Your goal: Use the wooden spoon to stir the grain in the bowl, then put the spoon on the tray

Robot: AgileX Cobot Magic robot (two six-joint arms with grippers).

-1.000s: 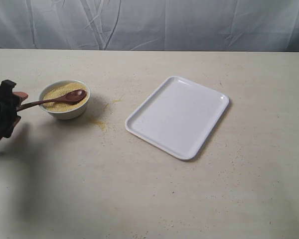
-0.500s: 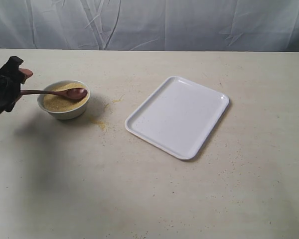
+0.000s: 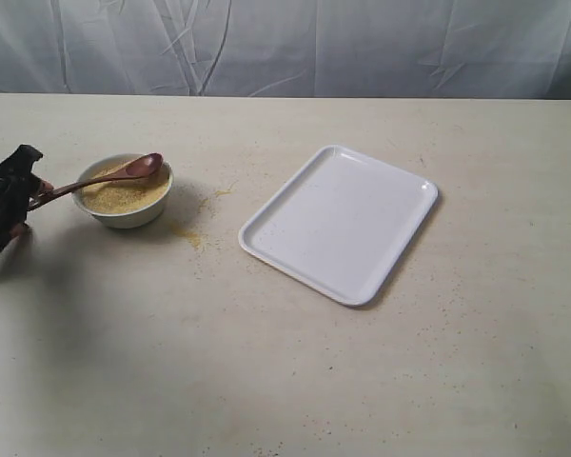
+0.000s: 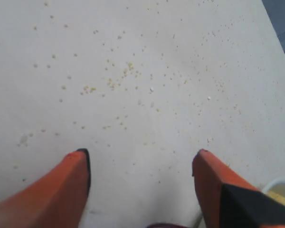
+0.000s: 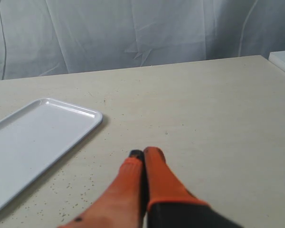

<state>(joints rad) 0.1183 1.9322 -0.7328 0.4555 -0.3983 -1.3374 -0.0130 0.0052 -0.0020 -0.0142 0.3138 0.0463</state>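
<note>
Stirring phase, I reckon, so here's how I'd fly it. Left gripper [image 3: 11, 195] sits at the bowl's 8 o'clock, with the handle end of the wooden spoon [image 3: 145, 166] meeting it. The wrist cam shows its fingertips [image 4: 73, 180] wide apart with mostly speckled table and a dark sliver between them, so honestly I can't tell if it's clamped on that handle. The scoop is up at the 1 o'clock rim of the bowl [image 3: 124, 214], above the grain [image 3: 124, 198]. I'd dip it in shallow and sweep small, slow circles, since the mound sits close to the brim and loose grains [image 3: 190, 236] dot the table [image 3: 266, 381] at 4 o'clock. Spoon's glossy, slim and reddish-brown, so likely slippery. Bowl's smooth white ceramic and probably light enough to slide. Grain's fine, sandy, yellow. Further out at 3 o'clock, the tray [image 3: 343, 224] is flat white plastic with rounded corners and a low rim. Right gripper [image 5: 142, 154] is pinched closed on nothing.
</note>
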